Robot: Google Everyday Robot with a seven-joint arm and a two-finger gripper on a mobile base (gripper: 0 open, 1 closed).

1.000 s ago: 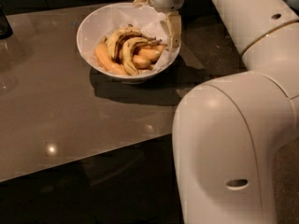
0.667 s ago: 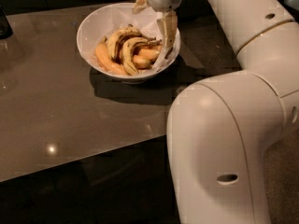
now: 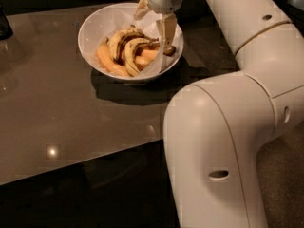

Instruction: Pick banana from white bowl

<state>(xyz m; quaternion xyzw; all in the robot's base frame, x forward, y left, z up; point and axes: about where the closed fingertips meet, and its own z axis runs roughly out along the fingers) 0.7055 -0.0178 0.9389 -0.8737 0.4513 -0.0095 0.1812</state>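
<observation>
The white bowl (image 3: 95, 25) stands on the table at the back, holding several bananas. A slim, curved pale-yellow banana (image 3: 129, 56) with brown speckles and a dark edge lies in the middle of the pile. Beside it are a banana with a black streak (image 3: 122, 39) and plumper orange-yellow bananas (image 3: 107, 61). My gripper (image 3: 156, 27) hangs over the bowl's right rear part, open. One finger (image 3: 167, 30) reaches down inside the right wall next to the pile, and the other finger (image 3: 142, 7) sits near the rear rim. It holds nothing.
The brown glossy table (image 3: 57, 108) runs left and toward the front, with its front edge dropping to dark floor. A dark object (image 3: 4, 25) stands at the far left edge. My large white arm (image 3: 223, 141) fills the right side.
My gripper has shifted slightly left, further over the bananas, and the arm's elbow has swung left with it. The bananas and bowl have not moved.
</observation>
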